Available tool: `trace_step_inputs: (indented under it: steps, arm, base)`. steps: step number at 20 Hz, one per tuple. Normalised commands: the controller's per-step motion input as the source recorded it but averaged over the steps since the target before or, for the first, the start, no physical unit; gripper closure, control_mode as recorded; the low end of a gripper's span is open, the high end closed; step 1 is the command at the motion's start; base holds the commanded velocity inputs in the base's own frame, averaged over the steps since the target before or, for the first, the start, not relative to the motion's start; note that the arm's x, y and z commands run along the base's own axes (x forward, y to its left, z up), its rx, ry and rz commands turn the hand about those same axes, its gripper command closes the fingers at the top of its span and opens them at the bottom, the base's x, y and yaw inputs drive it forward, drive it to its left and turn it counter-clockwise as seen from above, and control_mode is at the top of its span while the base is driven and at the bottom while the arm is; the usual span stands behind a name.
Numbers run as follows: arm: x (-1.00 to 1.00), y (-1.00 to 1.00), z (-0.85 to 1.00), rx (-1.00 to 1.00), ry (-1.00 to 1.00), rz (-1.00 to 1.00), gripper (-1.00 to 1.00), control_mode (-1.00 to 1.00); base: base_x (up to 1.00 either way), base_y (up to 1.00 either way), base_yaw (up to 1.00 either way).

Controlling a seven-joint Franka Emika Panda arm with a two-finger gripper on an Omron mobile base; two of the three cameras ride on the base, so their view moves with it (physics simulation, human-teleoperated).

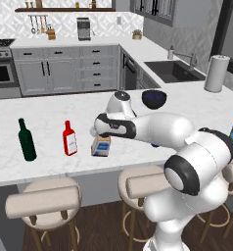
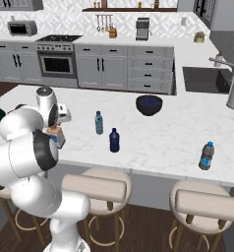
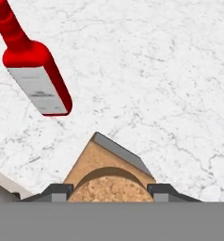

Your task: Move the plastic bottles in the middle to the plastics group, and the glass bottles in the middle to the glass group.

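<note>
My gripper (image 3: 109, 192) is shut on the cork top of the square pale amber glass bottle (image 1: 101, 146), which stands upright at or just above the counter. Just left of it is the flat red bottle (image 1: 69, 138) with a white label, and further left the tall dark green wine bottle (image 1: 26, 140); these are the glass group. From the hand, the red bottle (image 3: 36, 75) lies at the upper left. In the counter's middle stand the slim pale blue-grey bottle (image 2: 99, 122) and the squat navy bottle (image 2: 114, 140). The blue bottle with a label band (image 2: 206, 155) stands far right.
A dark bowl (image 2: 149, 105) sits on the island behind the middle bottles. A paper towel roll (image 1: 216, 73) and a sink (image 1: 173, 71) are at the back right. Padded stools (image 1: 42, 201) line the island's near edge.
</note>
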Motion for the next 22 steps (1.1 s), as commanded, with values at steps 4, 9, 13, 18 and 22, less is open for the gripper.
trace_step_inputs:
  steps: [4, 9, 13, 18, 22]
  arm:
    - [0.14, 0.49, -0.03, -0.04, 0.00, 0.04, 1.00, -1.00]
    - [0.14, 0.30, 0.00, 0.00, 0.00, 0.11, 1.00, -1.00]
    - [0.01, 0.22, -0.04, 0.00, 0.00, 0.10, 1.00, -1.00]
    - [0.04, 0.14, -0.26, -0.06, 0.00, 0.06, 1.00, -1.00]
    - [0.04, 0.10, -0.34, -0.04, 0.00, 0.06, 1.00, -1.00]
  base:
    - [0.00, 0.00, 0.00]
    - [0.00, 0.00, 0.00]
    - [0.00, 0.00, 0.00]
    - [0.00, 0.00, 0.00]
    - [0.00, 0.00, 0.00]
